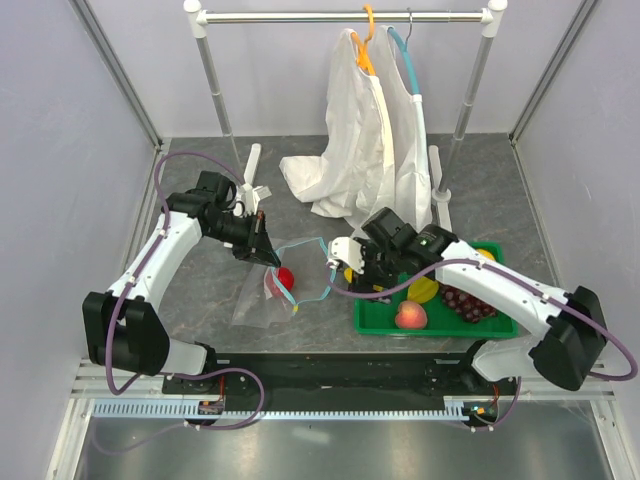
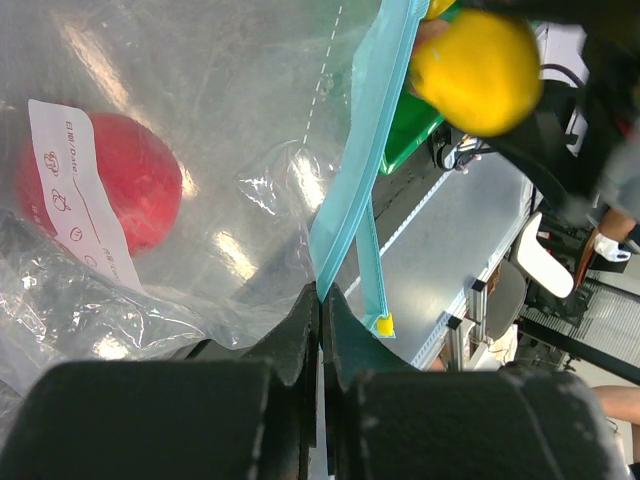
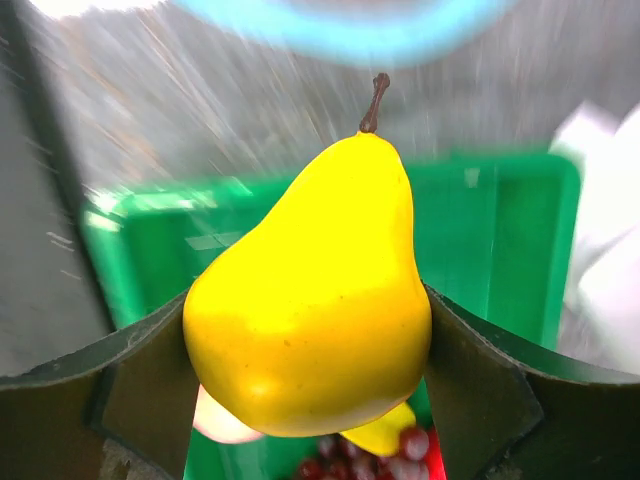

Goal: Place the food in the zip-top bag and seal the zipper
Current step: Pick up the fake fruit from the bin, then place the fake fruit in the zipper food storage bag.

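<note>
The clear zip-top bag [image 1: 262,298] lies left of centre, its mouth lifted. My left gripper [image 1: 266,250] [image 2: 322,296] is shut on the bag's mouth edge, right at the teal zipper [image 2: 362,140]. A red round fruit [image 1: 285,277] [image 2: 115,195] sits inside the bag behind the white label [image 2: 70,190]. My right gripper [image 1: 352,272] [image 3: 308,345] is shut on a yellow pear [image 3: 310,310] [image 2: 480,70], held above the left end of the green tray [image 1: 375,318] [image 3: 500,230]. In the tray lie a peach [image 1: 411,316], a yellow piece [image 1: 424,290] and purple grapes [image 1: 468,302].
A clothes rack [image 1: 345,16] stands at the back with white garments [image 1: 370,150] on an orange and a teal hanger, draped onto the table. Its white feet [image 1: 252,170] stand behind my two arms. Grey side walls close in the table.
</note>
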